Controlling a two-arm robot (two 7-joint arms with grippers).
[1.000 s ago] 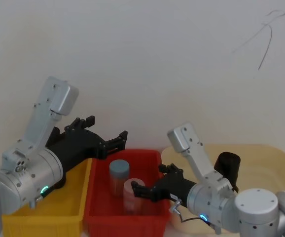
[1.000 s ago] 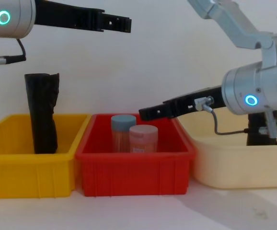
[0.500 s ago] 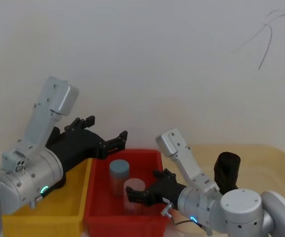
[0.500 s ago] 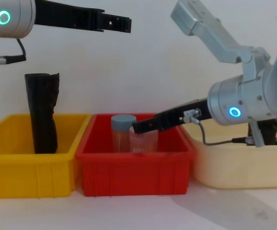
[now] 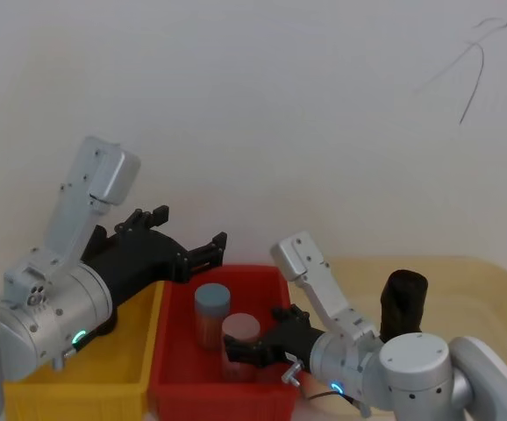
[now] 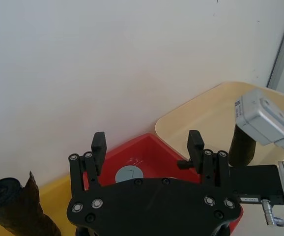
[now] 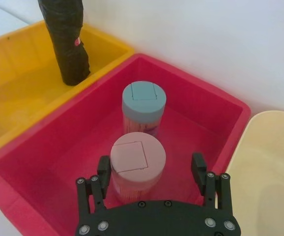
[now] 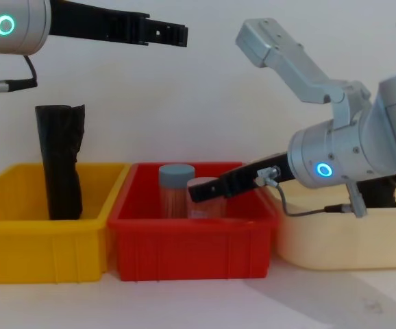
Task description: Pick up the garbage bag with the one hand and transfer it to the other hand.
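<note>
Fingers: I read the right gripper (image 7: 153, 169) spread wide, low over the red bin (image 7: 215, 105), its fingers either side of the pink-lidded jar (image 7: 137, 158); whether they touch it I cannot tell. The left gripper (image 6: 147, 143) is likewise spread, empty, high above the red bin.

Count: three bins, namely yellow bin (image 8: 20, 233), red, cream bin (image 8: 342, 236). Two jars in the red bin, pink-lidded and blue-lidded jar (image 7: 143, 100). Two black rolls: the garbage bag (image 5: 405, 299) upright in the cream bin; a flap-topped roll (image 8: 59, 161) in the yellow bin.

Obscured: in my chest view the right arm covers most of the garbage bag.
</note>
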